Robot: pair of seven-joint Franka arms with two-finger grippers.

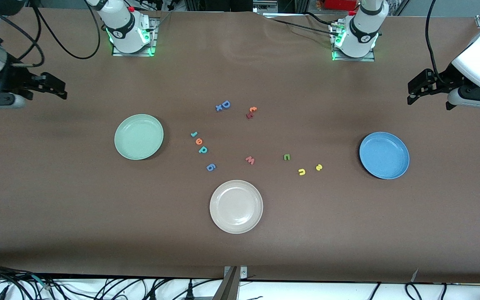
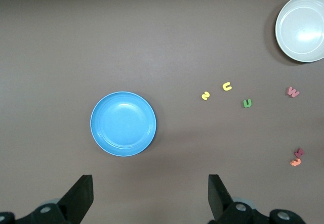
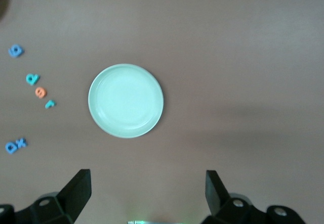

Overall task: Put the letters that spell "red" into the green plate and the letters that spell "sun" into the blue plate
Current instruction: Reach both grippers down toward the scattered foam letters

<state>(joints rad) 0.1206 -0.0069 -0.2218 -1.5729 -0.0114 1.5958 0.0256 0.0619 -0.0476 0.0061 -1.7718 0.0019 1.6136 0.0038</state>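
The pale green plate (image 1: 138, 136) (image 3: 125, 100) lies toward the right arm's end, with a teal r (image 1: 193, 134) (image 3: 49, 103), orange e (image 1: 199, 141) (image 3: 40, 92) and teal d (image 1: 203, 149) (image 3: 32, 79) in a row beside it. The blue plate (image 1: 384, 155) (image 2: 123, 124) lies toward the left arm's end. Next to it are a yellow s (image 1: 318, 167) (image 2: 205, 96), yellow u (image 1: 301, 171) (image 2: 227, 86) and green n (image 1: 286, 157) (image 2: 247, 103). Both plates hold nothing. My left gripper (image 1: 413, 91) (image 2: 150, 196) hangs open over bare table by the blue plate. My right gripper (image 1: 60, 87) (image 3: 148, 191) hangs open over bare table by the green plate.
A cream plate (image 1: 236, 206) (image 2: 301, 28) sits nearest the front camera, mid-table. Other loose letters: a blue g (image 1: 210, 167), a pinkish w (image 1: 250, 160), a blue D with an x (image 1: 223, 105), and an orange and red pair (image 1: 251, 112). The table cloth ends at the front edge (image 1: 240, 277).
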